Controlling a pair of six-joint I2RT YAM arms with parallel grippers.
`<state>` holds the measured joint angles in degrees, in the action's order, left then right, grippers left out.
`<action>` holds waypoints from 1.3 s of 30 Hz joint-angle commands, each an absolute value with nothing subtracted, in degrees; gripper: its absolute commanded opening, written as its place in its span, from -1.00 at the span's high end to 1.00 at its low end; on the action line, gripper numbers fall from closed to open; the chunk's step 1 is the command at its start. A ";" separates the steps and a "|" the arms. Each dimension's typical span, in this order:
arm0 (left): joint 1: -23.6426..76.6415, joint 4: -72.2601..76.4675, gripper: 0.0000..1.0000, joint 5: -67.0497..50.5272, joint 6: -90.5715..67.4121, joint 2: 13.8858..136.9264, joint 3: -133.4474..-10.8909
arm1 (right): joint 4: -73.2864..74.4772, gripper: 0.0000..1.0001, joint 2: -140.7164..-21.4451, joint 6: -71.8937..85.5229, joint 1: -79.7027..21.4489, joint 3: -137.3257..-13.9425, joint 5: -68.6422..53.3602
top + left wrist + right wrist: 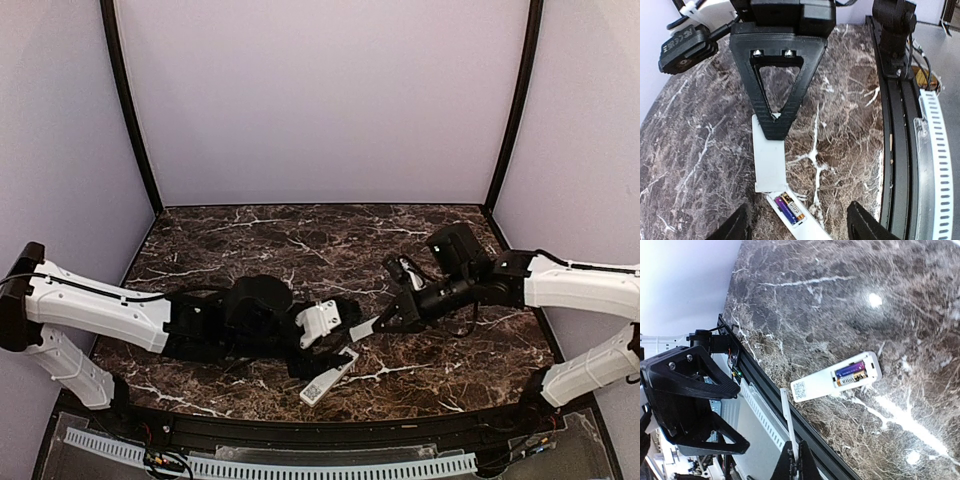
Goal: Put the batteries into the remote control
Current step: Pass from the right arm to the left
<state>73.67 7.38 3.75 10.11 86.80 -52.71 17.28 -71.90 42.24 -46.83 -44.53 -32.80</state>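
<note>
White cover (769, 165) pinched in the right gripper (796, 462) may skew or shove the remote control (835, 379) and batteries (789, 210); the wide left gripper (800, 227) restrains nothing.

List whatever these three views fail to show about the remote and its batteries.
1. Button face of the remote control: turned down against the table in every view.
2. The remote's label end: cut off by the bottom edge of the left wrist view.
3. Polarity marks on the batteries: too small in both wrist views.
4. Clips on the white cover in the right gripper: seen edge-on in the right wrist view.
</note>
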 commanded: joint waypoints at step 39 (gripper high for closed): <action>62.74 -4.05 -0.39 -14.20 1.29 74.84 -60.57 | 44.27 1.00 -78.32 0.74 -54.14 -80.11 -37.41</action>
<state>64.36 -3.51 -11.38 -0.36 75.42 -59.11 43.79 -79.55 3.20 -53.65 -78.85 -32.32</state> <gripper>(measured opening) 0.718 0.009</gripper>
